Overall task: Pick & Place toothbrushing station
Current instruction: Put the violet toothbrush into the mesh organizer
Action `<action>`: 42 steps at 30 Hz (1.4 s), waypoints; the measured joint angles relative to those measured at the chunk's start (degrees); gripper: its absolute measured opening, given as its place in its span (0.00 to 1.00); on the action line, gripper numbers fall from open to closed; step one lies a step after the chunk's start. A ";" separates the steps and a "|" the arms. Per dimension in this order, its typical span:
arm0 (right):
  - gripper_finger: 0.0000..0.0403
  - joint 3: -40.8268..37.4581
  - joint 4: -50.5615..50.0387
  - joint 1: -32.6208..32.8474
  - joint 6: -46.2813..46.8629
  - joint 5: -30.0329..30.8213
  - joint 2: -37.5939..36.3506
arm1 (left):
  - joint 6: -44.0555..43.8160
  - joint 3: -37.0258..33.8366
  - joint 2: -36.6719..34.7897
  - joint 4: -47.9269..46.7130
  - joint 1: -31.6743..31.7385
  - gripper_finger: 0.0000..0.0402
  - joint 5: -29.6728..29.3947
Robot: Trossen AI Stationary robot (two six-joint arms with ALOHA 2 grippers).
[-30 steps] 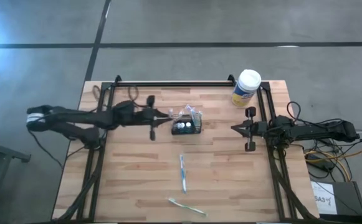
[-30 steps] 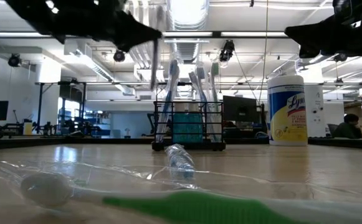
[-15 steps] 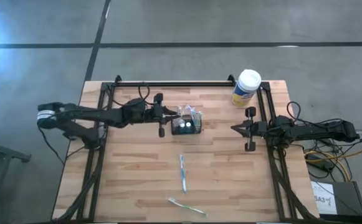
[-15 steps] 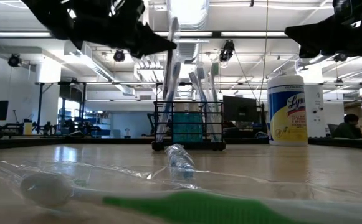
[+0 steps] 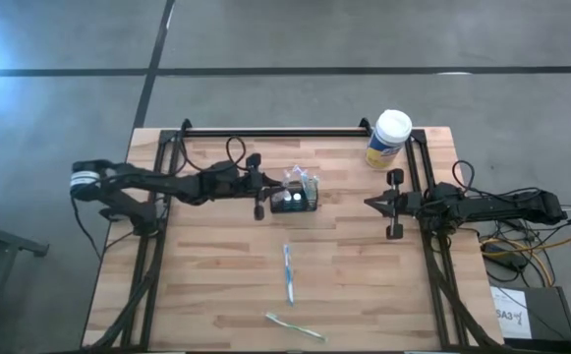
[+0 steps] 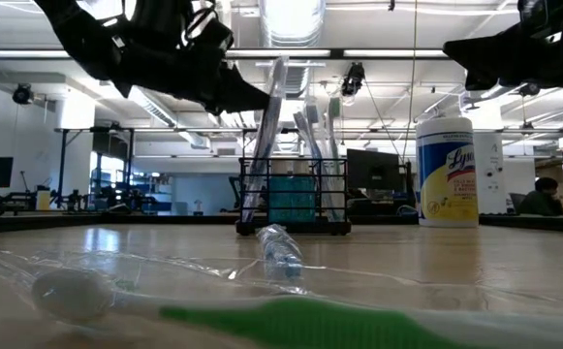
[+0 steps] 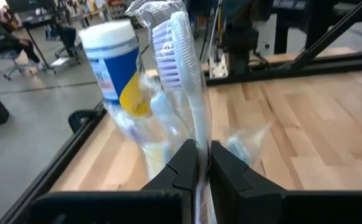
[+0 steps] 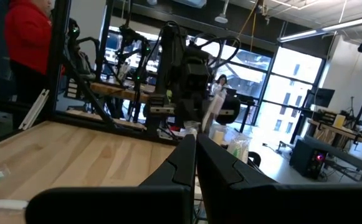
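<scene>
Partly hidden by wrap, toothbrush (image 7: 184, 74) sits pinched in left tool (image 7: 202, 163).

- Grey concrete floor (image 5: 295, 39) around the table, crossed by dark seam lines.
- Light wooden plank tabletop (image 5: 216, 285).
- Open workshop hall behind: exposed ceiling with long strip lights (image 6: 291, 17) and ducting.
- Large glazed windows (image 8: 293, 81) at the far end, bright daylight.
- Workbenches with monitors (image 6: 373, 170) further back.
- Person in a red top (image 8: 28, 37) standing by a dark frame.
</scene>
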 joint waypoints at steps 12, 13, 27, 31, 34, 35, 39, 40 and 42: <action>0.02 0.00 -0.09 0.00 0.00 0.00 0.00 | 0.23 -10.05 3.06 16.64 0.08 0.06 -0.06; 0.02 0.00 -0.09 0.00 0.00 0.00 0.00 | 0.19 -11.01 3.10 17.95 0.09 0.06 -0.06; 0.02 0.00 -0.04 0.00 -0.02 0.00 0.00 | 0.38 -9.03 3.17 8.04 0.20 0.06 -1.55; 0.02 0.00 -0.04 0.00 -0.02 -0.02 0.02 | 0.34 -9.09 3.17 7.94 0.20 0.06 -1.84; 0.02 0.00 -0.07 0.00 -0.02 0.00 0.00 | 0.34 -9.09 3.36 7.80 0.20 0.06 -2.02; 0.02 0.00 -0.07 0.00 -0.02 -0.01 0.00 | 0.34 -9.08 3.42 7.74 0.24 0.06 -2.02; 0.02 0.00 -0.07 0.00 -0.02 0.00 0.00 | -0.15 -9.05 4.13 8.00 0.24 0.06 -2.07; 0.02 0.00 -0.07 0.00 -0.02 0.00 0.00 | -0.55 -9.05 4.16 8.00 0.27 0.06 -2.10; 0.02 0.02 -0.07 0.00 -0.02 -0.01 0.00 | -1.17 -9.05 4.13 8.08 0.37 0.08 -2.44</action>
